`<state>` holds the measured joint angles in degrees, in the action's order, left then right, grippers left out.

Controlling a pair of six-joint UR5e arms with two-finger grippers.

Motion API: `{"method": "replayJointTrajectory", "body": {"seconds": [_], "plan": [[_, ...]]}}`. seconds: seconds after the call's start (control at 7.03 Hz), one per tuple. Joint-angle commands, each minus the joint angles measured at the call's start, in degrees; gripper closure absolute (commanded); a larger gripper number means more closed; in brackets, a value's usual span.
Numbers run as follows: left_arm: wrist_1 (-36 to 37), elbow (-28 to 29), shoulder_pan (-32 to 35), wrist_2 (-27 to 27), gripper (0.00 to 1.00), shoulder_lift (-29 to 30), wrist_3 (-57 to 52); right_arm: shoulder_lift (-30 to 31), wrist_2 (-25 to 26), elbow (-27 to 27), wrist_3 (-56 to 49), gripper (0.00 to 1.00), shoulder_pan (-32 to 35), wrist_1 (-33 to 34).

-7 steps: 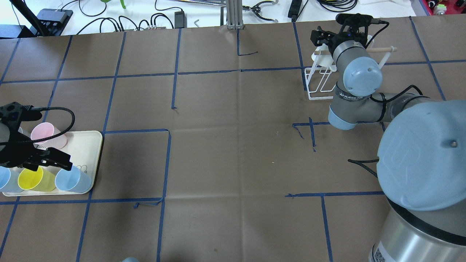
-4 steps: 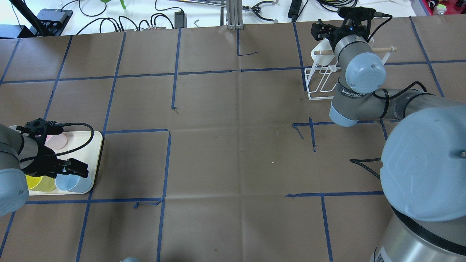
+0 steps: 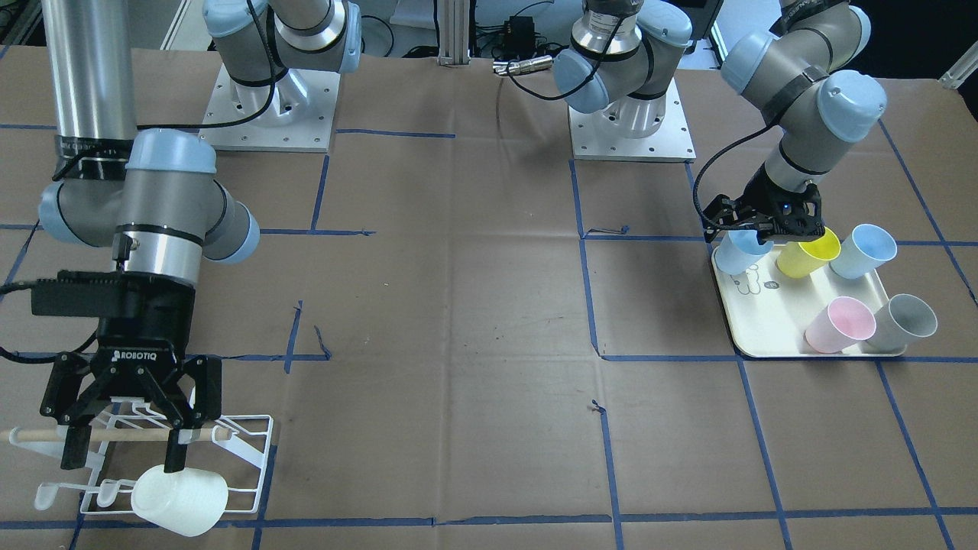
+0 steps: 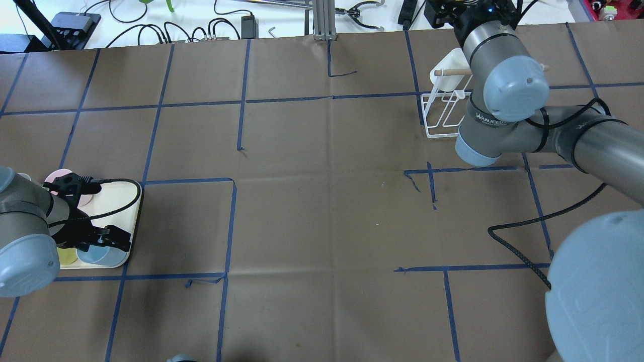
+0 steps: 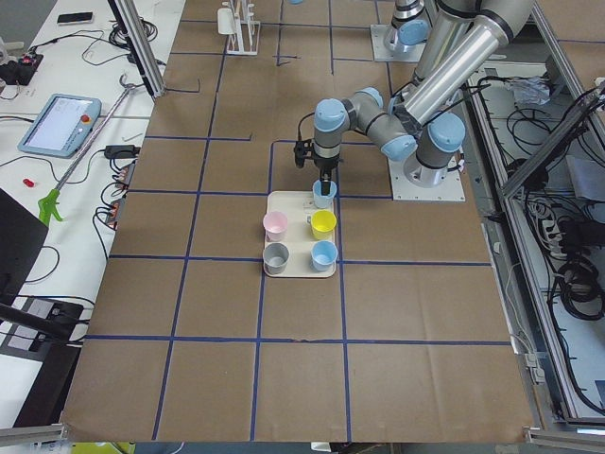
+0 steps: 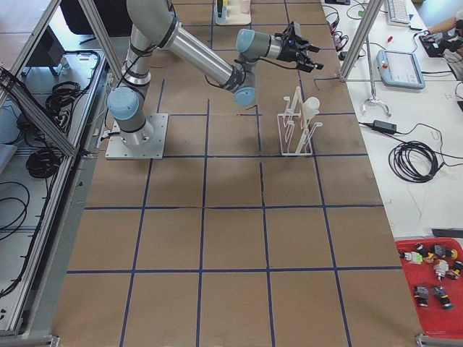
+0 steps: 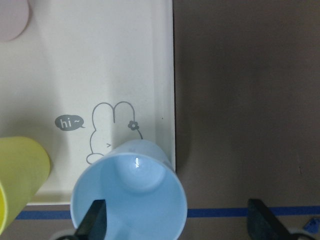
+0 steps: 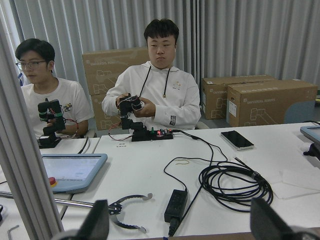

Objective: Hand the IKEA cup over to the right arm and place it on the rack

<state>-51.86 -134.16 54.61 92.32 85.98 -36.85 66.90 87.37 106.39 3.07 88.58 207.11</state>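
Observation:
A light blue IKEA cup lies tilted at the corner of the cream tray. My left gripper is open over it, with one finger inside the cup's mouth and the other outside, in the left wrist view. The same cup sits at the tray's corner nearest the robot. A white cup hangs on the white wire rack below the wooden dowel. My right gripper is open and empty well above the rack, pointing nearly level past the table's far edge.
On the tray lie a yellow cup, another blue cup, a pink cup and a grey cup. Two people sit at a white table with cables beyond the far edge, in the right wrist view.
My left gripper has moved down and over to the blue cup at the tray's corner. My right gripper has risen higher above the rack, leaving the white cup on it.

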Motion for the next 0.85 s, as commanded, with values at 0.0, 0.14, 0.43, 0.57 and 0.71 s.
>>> {"method": "replayJointTrajectory", "body": {"seconds": [0.0, 0.14, 0.43, 0.57, 0.71], "plan": [[-0.69, 0.13, 0.06, 1.28, 0.45, 0.24, -0.15, 4.97, -1.05, 3.19, 0.18, 0.0, 3.17, -0.48], [-2.18, 0.48, 0.06, 1.28, 0.73, 0.33, 0.11, 5.25, -4.54, 4.95, 1.4, 0.0, 3.61, 0.39], [-2.19, 0.57, 0.23, 1.02, 1.0, 0.5, 0.2, 7.53, -9.02, 7.33, 17.41, 0.0, 3.7, 0.4], [-2.02, 0.74, 0.41, 0.58, 1.0, 0.07, 0.11, 8.24, -13.5, 7.34, 23.06, 0.0, 3.7, 0.4], [-2.1, 2.66, 0.93, 0.41, 1.0, -0.11, 0.11, 8.42, -15.63, 7.43, 31.56, 0.0, 3.79, 0.4]]}}
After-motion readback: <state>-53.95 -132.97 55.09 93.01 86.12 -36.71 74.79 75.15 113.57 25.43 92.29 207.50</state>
